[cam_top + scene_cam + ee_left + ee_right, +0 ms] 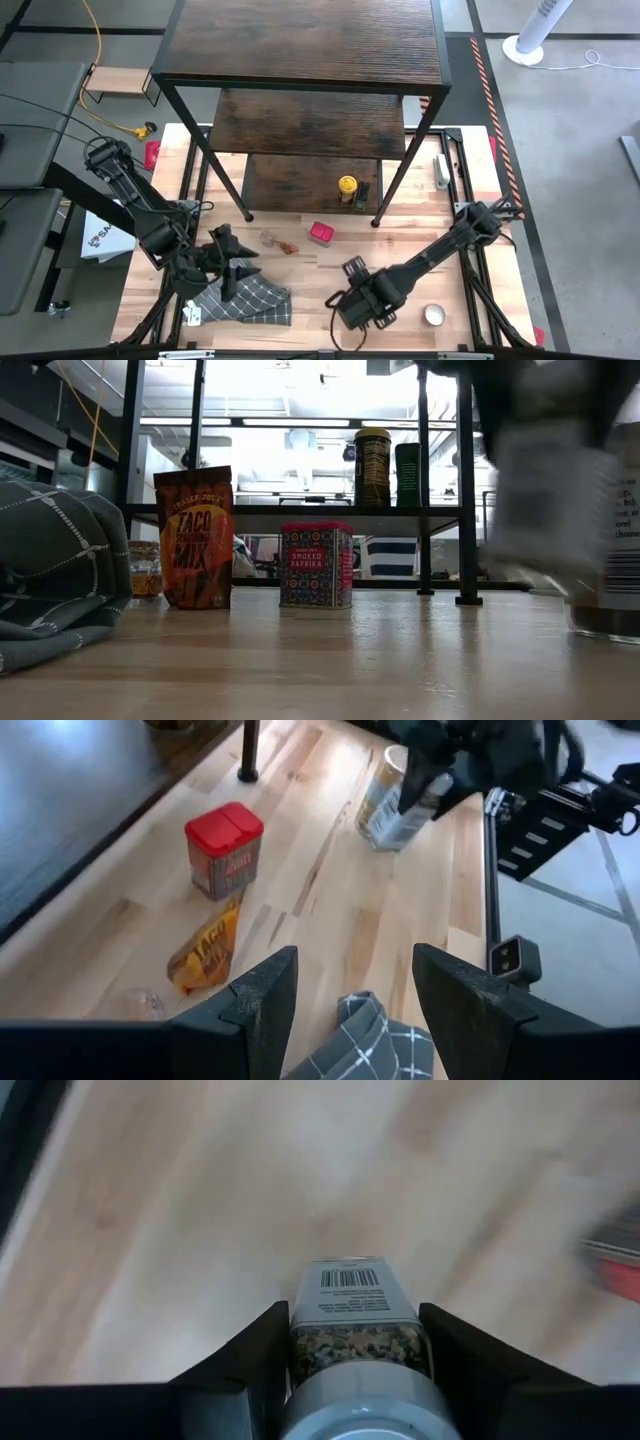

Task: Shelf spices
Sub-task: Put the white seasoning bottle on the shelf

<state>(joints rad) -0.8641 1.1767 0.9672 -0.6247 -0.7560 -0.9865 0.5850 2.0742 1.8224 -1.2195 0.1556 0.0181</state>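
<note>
The dark three-tier shelf [310, 60] stands at the table's far side. A yellow-lidded jar [347, 187] and a dark bottle [363, 193] stand on its lowest board. On the table in front of it are a red-lidded paprika tin [320, 233], a taco seasoning packet [205, 955] and a small glass jar [268, 238]. My right gripper [352, 268] is shut on a pale-lidded glass jar [350, 1295] near the table's middle. My left gripper [355, 970] hovers open above the grey checked cloth [245, 298]. My right gripper pinches the jar between its two fingers, one on each side of the glass body [355, 1345] just under the pale lid. The barcoded label end [350, 1280] points away from the wrist. In the left wrist view the jar [395, 805] hangs tilted below the fingers.
A white-lidded jar [434, 315] stands near the table's right near corner. The shelf's black legs [378, 222] come down on the table's far half. Bare wood lies between the red tin and the near edge.
</note>
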